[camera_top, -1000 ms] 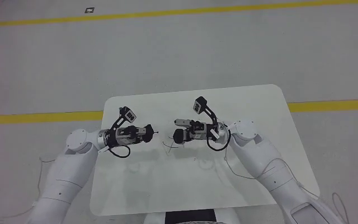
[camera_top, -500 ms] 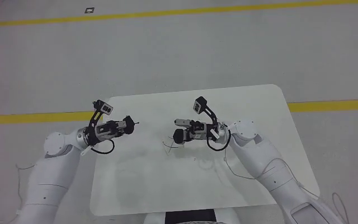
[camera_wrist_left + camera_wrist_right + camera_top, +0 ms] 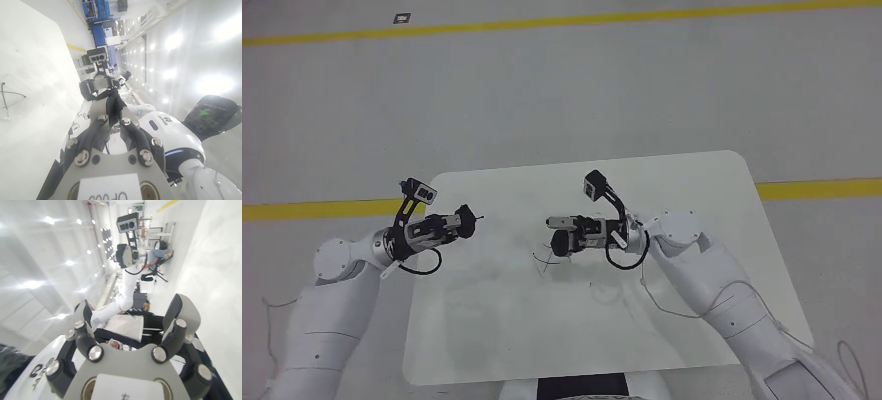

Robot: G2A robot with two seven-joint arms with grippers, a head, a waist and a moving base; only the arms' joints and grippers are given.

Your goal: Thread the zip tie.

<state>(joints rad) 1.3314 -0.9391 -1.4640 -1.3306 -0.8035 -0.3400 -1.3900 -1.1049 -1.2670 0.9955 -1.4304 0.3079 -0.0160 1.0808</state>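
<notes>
1. Right gripper: jaws wide, nothing between them.
2. Zip tie: it lies on the table, just beside the right jaws, below and slightly ahead of their tips. It is bent with strands crossing, so no single long axis reads clearly.
3. Left gripper: jaws pressed together on a thin dark piece that sticks out past the tips, well apart from the tie and facing the right jaws.
4. The right arm is nearer, so a pick would likely mean dipping down.
</notes>
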